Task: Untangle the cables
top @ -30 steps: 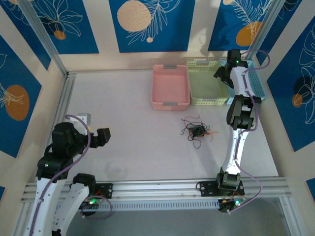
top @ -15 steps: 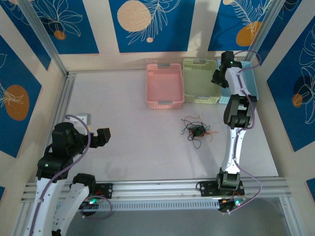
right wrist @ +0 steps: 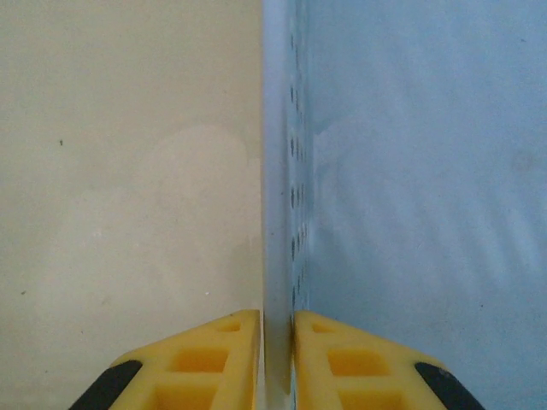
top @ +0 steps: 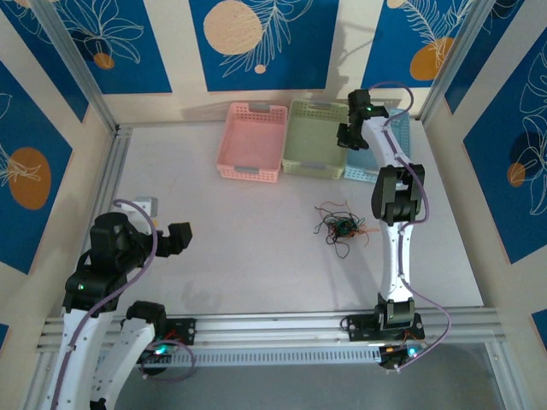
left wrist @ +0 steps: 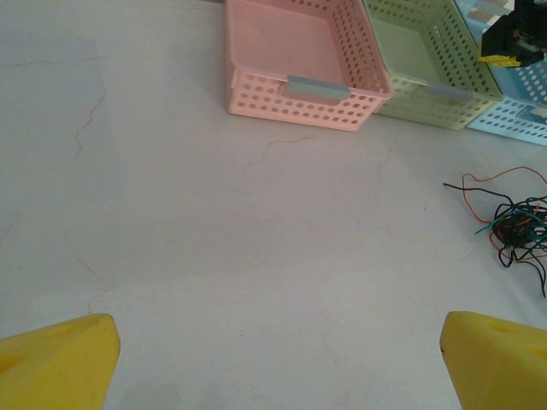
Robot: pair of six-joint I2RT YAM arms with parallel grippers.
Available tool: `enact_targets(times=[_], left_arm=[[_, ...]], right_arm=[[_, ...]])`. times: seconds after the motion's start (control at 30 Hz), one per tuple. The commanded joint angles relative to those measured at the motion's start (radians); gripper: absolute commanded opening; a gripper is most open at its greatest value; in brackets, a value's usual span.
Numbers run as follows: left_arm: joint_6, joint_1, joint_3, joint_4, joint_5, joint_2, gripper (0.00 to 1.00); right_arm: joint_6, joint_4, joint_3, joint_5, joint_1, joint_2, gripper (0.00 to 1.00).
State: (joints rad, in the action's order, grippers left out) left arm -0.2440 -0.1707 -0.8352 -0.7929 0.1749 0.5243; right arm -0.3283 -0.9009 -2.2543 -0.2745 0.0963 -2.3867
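Observation:
The cables (top: 342, 226) lie in a small knotted clump of black, reddish and green wires on the table right of centre, also at the right edge of the left wrist view (left wrist: 513, 224). My right gripper (top: 352, 132) is far back, well beyond the clump, shut on the upright wall of the blue basket (right wrist: 278, 171), one yellow finger (right wrist: 214, 359) on either side of it. My left gripper (top: 175, 239) hovers open at the near left, its fingertips (left wrist: 68, 350) far apart over bare table (left wrist: 282, 359), nothing between them.
Three baskets stand side by side at the back: pink (top: 252, 141), green (top: 312, 141) and blue (top: 366, 166). An aluminium frame rail (top: 111, 179) borders the table's left side, and patterned walls close the back and sides.
My right gripper has closed on the blue basket's wall and swung left. The row of three baskets has slid left along the back. The left arm and the cables have not moved.

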Motion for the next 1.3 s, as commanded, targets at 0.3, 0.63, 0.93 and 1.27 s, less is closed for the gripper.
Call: enact_targets(times=[0.3,0.63,0.93,1.27], left_arm=[[0.009,0.001,0.013,0.023,0.0,0.006,0.96],[0.008,0.001,0.013,0.023,0.004,0.005,0.96],[0.01,0.002,0.016,0.027,0.014,-0.01,0.96],[0.011,0.001,0.016,0.024,0.006,-0.032,0.96]], right_arm=[[0.026,-0.033,-0.17,0.07,0.114,-0.077,0.16],[0.064,-0.028,-0.243,0.103,0.188,-0.114,0.16],[0.057,-0.014,-0.241,0.112,0.206,-0.136,0.24],[0.048,-0.046,-0.261,0.089,0.228,-0.013,0.45]])
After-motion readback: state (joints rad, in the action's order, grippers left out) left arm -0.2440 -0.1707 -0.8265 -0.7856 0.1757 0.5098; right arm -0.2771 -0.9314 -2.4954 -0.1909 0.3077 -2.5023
